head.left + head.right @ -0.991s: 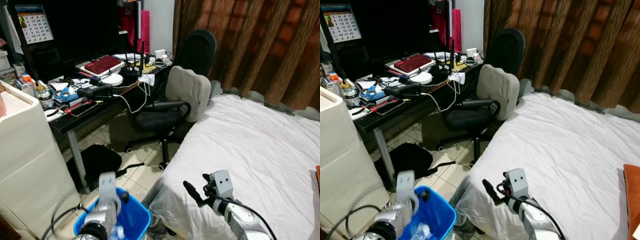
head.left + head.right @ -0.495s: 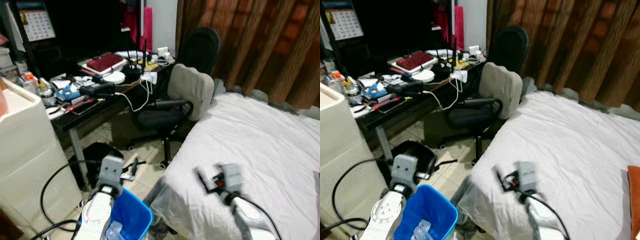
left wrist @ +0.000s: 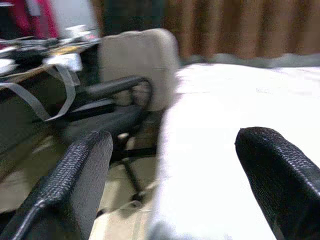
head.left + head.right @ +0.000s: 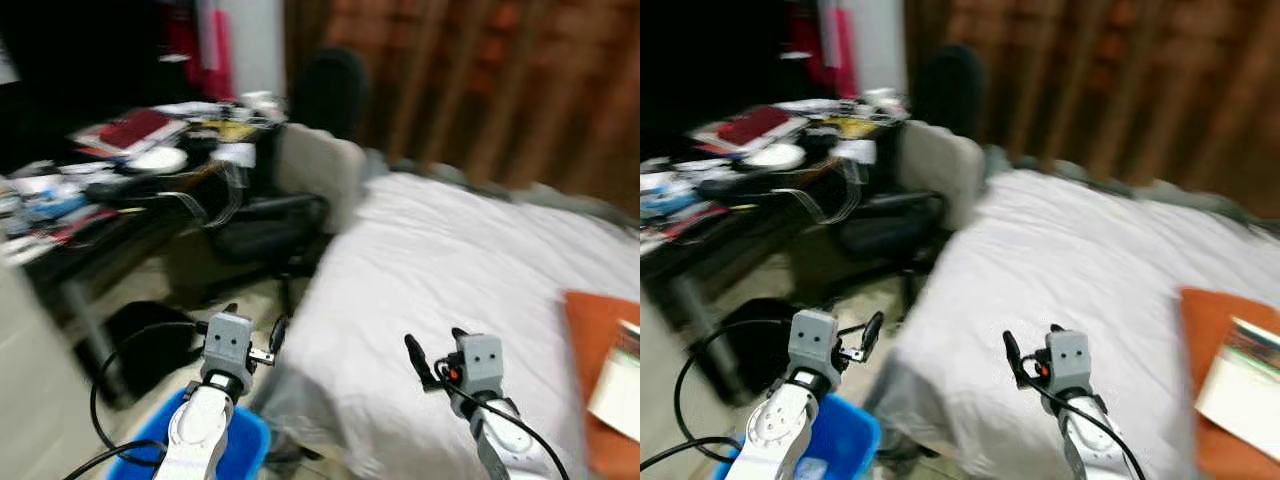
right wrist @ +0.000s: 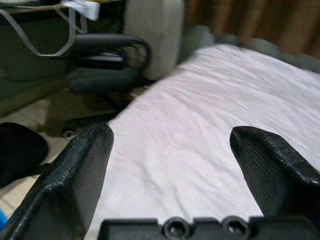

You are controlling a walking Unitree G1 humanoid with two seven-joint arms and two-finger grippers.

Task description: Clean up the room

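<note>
1. The head views are blurred, so small things cannot be read well
2. At the far left stands a dark worktop (image 4: 60, 225) crowded with things; a red flat object (image 4: 128, 128) and a white round object (image 4: 157, 160) lie on it, and pale cables (image 4: 225, 195) hang from its edge
3. On the tiled floor beside the worktop leg lies a black bag (image 4: 150, 335)
4. Low at the left is a blue bin (image 4: 235, 450); what is inside it cannot be told
5. The left pincer (image 4: 262, 345) is held above the blue bin, in front of the bed corner; in the left wrist view its two black fingers (image 3: 75, 175) stand wide apart with nothing between them, so it is released
6. A black office chair (image 4: 265, 215) with a grey cushion (image 4: 320, 170) on its backrest stands between the worktop and the bed
7. The bed (image 4: 440, 260) with a white sheet takes the middle and right of the scene; brown curtains (image 4: 470, 80) hang behind it
8. The right pincer (image 4: 432, 360) hovers over the near edge of the bed; in the right wrist view its fingers (image 5: 75, 170) are spread apart over the white sheet and grasp nothing, so it is released too
9. At the far right an orange cushion (image 4: 590, 330) lies on the bed, and a white book or paper (image 4: 620, 385) lies on top of it, touching it
</note>
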